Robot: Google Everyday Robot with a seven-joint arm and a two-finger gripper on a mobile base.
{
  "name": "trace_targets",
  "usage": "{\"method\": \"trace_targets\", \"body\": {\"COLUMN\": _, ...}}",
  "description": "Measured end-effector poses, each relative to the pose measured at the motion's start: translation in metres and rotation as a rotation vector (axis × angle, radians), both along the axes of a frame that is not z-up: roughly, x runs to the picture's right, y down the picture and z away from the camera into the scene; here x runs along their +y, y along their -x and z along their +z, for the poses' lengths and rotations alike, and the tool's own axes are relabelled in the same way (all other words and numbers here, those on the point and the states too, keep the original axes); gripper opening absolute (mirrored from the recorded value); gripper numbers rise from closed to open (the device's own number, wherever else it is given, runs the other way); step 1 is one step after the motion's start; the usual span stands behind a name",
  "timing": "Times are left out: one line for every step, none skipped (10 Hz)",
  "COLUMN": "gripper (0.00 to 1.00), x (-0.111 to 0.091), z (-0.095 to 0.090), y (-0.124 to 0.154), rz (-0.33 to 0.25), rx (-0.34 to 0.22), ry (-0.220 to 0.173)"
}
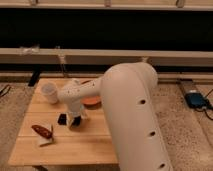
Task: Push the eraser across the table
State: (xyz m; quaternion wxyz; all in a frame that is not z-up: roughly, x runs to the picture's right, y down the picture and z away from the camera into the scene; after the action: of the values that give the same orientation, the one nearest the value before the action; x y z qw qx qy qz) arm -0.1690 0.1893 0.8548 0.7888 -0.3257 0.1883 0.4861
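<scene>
Small flat black rectangular eraser [62, 119] lies on the pale plank-wood tabletop [75, 145], just beside the white arm's gripper [75, 119]. Whether the gripper is open or closed cannot be told. The eraser is probably light, stiff and grippy, so it is best pushed low against a broad side.

pincer [75, 120] low over table [75, 146] | eraser [62, 119] just beside it | white cup [49, 92] nearby
</scene>
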Motion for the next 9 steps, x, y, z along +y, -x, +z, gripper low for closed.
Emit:
{"method": "trace_targets", "body": {"gripper": 0.79, "x": -0.001, "z": 0.001, "y": 0.004, "rz": -0.002, "rx": -0.007, "ry": -0.002}}
{"method": "trace_targets", "body": {"gripper": 0.79, "x": -0.002, "z": 0.002, "y": 0.005, "rz": -0.001, "rx": -0.009, "ry": -0.003}}
{"method": "trace_targets", "body": {"gripper": 0.79, "x": -0.003, "z": 0.003, "y": 0.006, "rz": 0.0, "rx": -0.009, "ry": -0.004}}
{"method": "trace_targets", "body": {"gripper": 0.79, "x": -0.004, "z": 0.003, "y": 0.005, "rz": 0.003, "rx": -0.007, "ry": -0.004}}
{"method": "trace_targets", "body": {"gripper": 0.79, "x": -0.006, "z": 0.003, "y": 0.0, "rz": 0.009, "rx": -0.002, "ry": -0.003}}
{"method": "trace_targets", "body": {"gripper": 0.79, "x": -0.009, "z": 0.001, "y": -0.008, "rz": 0.021, "rx": 0.002, "ry": -0.005}}
{"method": "trace_targets", "body": {"gripper": 0.79, "x": -0.013, "z": -0.006, "y": -0.014, "rz": 0.044, "rx": -0.004, "ry": -0.007}}
{"method": "trace_targets", "body": {"gripper": 0.79, "x": -0.016, "z": -0.014, "y": -0.02, "rz": 0.072, "rx": -0.02, "ry": -0.004}}
{"method": "trace_targets", "body": {"gripper": 0.79, "x": -0.018, "z": -0.024, "y": -0.031, "rz": 0.103, "rx": -0.034, "ry": 0.001}}
